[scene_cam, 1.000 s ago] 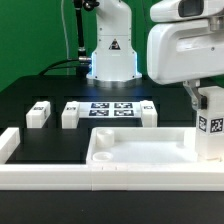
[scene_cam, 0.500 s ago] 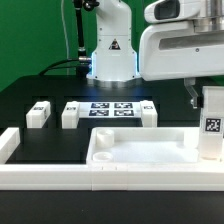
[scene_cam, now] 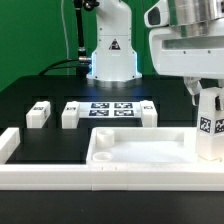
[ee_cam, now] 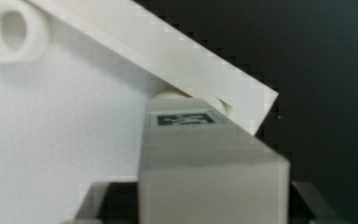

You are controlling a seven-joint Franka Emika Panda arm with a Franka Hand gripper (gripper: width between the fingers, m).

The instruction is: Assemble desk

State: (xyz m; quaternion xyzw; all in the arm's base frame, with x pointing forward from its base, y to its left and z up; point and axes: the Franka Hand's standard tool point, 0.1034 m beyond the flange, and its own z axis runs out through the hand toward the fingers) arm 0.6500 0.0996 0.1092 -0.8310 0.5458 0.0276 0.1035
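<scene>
The white rimmed tabletop panel (scene_cam: 140, 148) lies at the front of the table. My gripper (scene_cam: 206, 97) is shut on a white square leg (scene_cam: 210, 128), held upright at the panel's corner on the exterior view's right. In the wrist view the leg (ee_cam: 208, 160) with its tag stands between my fingers (ee_cam: 108, 205), its far end at a corner hole of the panel (ee_cam: 69, 120). Three more legs (scene_cam: 38, 113), (scene_cam: 72, 113), (scene_cam: 148, 110) lie behind the panel.
The marker board (scene_cam: 110, 108) lies between the loose legs. The robot base (scene_cam: 112, 55) stands behind it. A long low white border wall (scene_cam: 90, 183) runs along the front, with a short arm at the exterior view's left (scene_cam: 8, 142).
My hand has turned about its own axis with the leg in it. The leg's tagged face now looks slightly tilted. The panel and loose legs have not moved.
</scene>
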